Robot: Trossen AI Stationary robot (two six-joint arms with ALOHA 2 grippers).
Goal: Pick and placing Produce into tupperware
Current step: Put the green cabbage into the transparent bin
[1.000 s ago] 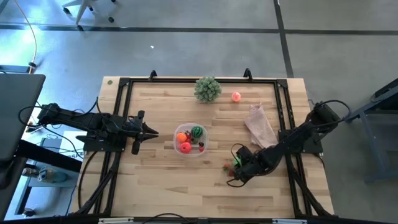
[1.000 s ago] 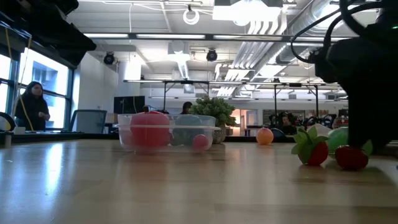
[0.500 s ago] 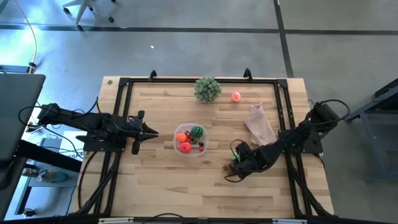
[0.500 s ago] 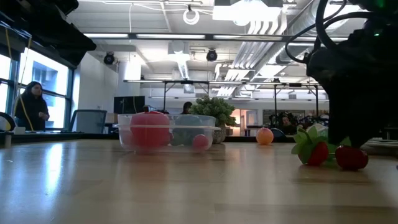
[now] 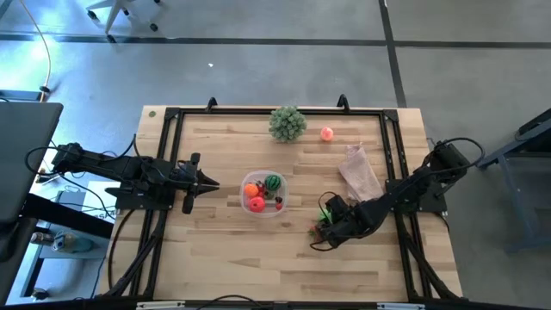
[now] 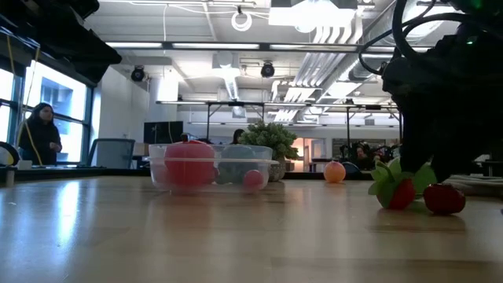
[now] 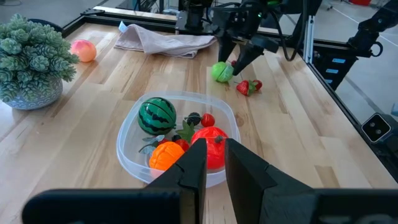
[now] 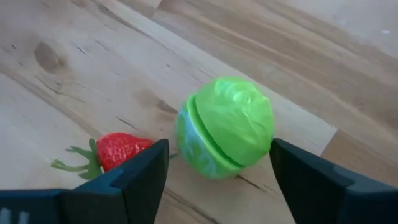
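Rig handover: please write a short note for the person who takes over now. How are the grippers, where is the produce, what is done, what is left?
Left gripper: shut, waiting beside the tupperware.
Right gripper: open, fingers astride the green ball on the table, not yet gripping.
Done: melon, orange ball, red ball and small berries lie in the tupperware.
Left: green ball, strawberries beside it, pink ball near the bushy plant.

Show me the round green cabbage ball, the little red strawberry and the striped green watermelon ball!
Round green cabbage ball [image 8: 225, 126], right wrist view, middle of its front.
Little red strawberry [image 8: 122, 150], right wrist view, its red body.
Striped green watermelon ball [image 7: 156, 115], left wrist view, its top.
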